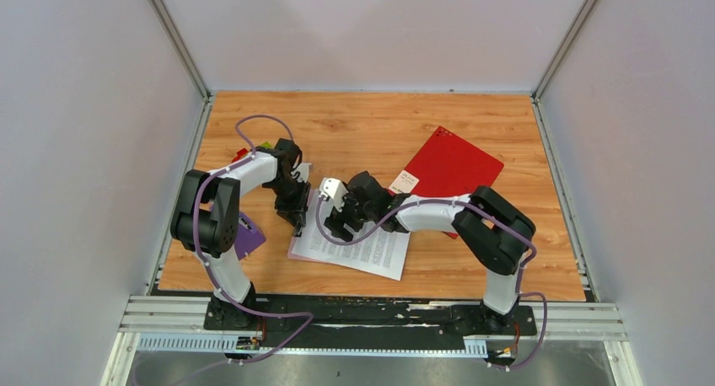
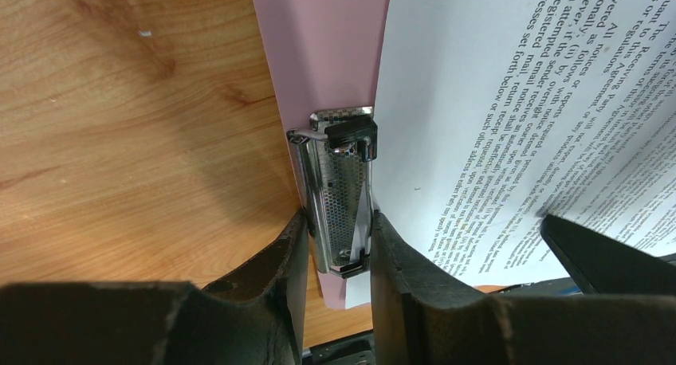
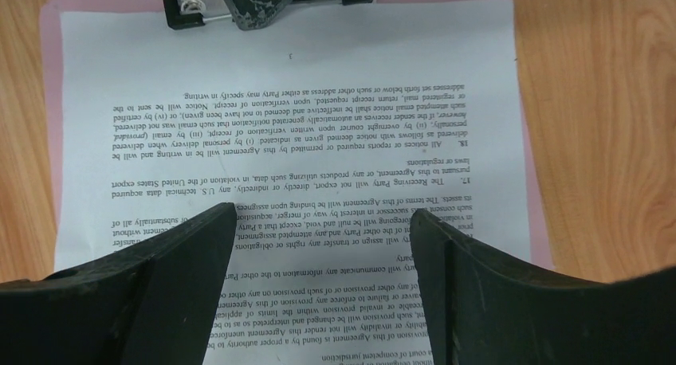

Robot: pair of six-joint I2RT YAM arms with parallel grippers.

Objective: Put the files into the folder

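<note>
A wooden table (image 1: 506, 234) is seen from above, enclosed by pale walls. A red cover (image 1: 451, 163) with a white label lies at about 3 o'clock from the table's centre, its near corner hidden by the right arm. The files (image 1: 371, 249), white sheets of dense black print, are spread at about 6 o'clock from centre on a pink folder panel (image 2: 319, 46), of which only thin margins show. How many sheets are stacked cannot be counted.

A purple object (image 1: 249, 237) lies at 9 o'clock from the files, partly covered by the left arm. Small red and green items (image 1: 253, 150) behind that arm are too hidden to identify.

At the panel's edge sits a perforated metal spring clip (image 2: 339, 198). The left gripper (image 2: 339, 221) is clamped on it, one finger pressed against each side. The right gripper (image 3: 320, 215) is held over the printed page with its jaws wide apart, nothing between them. Its fingers block the lower lines of text.
</note>
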